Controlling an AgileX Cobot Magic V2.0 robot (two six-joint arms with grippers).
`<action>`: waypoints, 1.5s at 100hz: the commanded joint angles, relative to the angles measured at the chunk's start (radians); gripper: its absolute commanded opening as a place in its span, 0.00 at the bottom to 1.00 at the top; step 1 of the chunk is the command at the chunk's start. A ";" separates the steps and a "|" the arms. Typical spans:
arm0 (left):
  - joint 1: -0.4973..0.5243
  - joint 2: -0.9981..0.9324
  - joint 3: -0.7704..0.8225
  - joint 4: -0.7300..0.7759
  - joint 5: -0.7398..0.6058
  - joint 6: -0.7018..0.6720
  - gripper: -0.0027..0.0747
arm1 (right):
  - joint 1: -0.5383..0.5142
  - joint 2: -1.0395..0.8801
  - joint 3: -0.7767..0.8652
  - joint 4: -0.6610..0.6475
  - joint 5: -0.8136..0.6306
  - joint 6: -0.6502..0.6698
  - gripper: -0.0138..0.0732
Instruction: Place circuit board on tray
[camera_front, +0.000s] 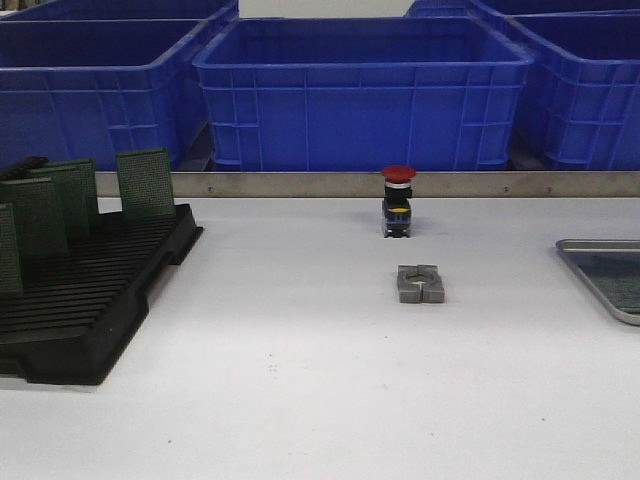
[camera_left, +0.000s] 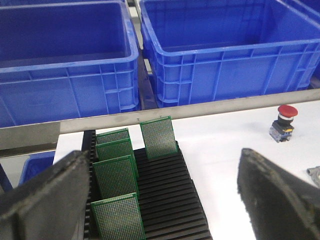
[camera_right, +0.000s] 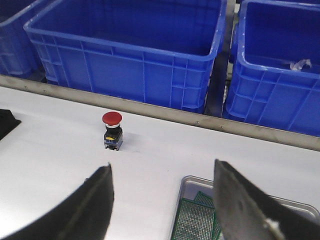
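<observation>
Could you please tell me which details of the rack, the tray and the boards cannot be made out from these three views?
- Tray: front view's right edge cuts it off; in the right wrist view the right gripper fingers hide parts.
- Boards on the tray: count unclear, cropped by the frame edge.
- Rack: the left edge cuts it off in the front view.
- Circuit boards: markings too small; left gripper fingers cover the rack's sides.

My left pincer (camera_left: 160, 200) shows two broad, dark fingers (camera_left: 45, 200), charcoal black with a matte, slightly grainy surface and worn, greyish edges. They taper from thick bases to blunter tips. My right pincer (camera_right: 162, 200) has the same black, wedge-shaped fingers (camera_right: 250, 205), smoother-looking, with a pale scuff near one lower edge. No cables, screws or markings show on either.
</observation>
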 joint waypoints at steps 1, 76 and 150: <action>0.002 -0.052 0.003 -0.032 -0.099 -0.006 0.77 | 0.000 -0.077 0.018 0.035 -0.073 -0.012 0.68; 0.002 -0.287 0.135 -0.036 -0.116 -0.006 0.77 | 0.000 -0.275 0.079 0.048 -0.091 -0.013 0.60; 0.002 -0.287 0.135 -0.036 -0.116 -0.006 0.01 | 0.000 -0.275 0.079 0.048 -0.093 -0.013 0.08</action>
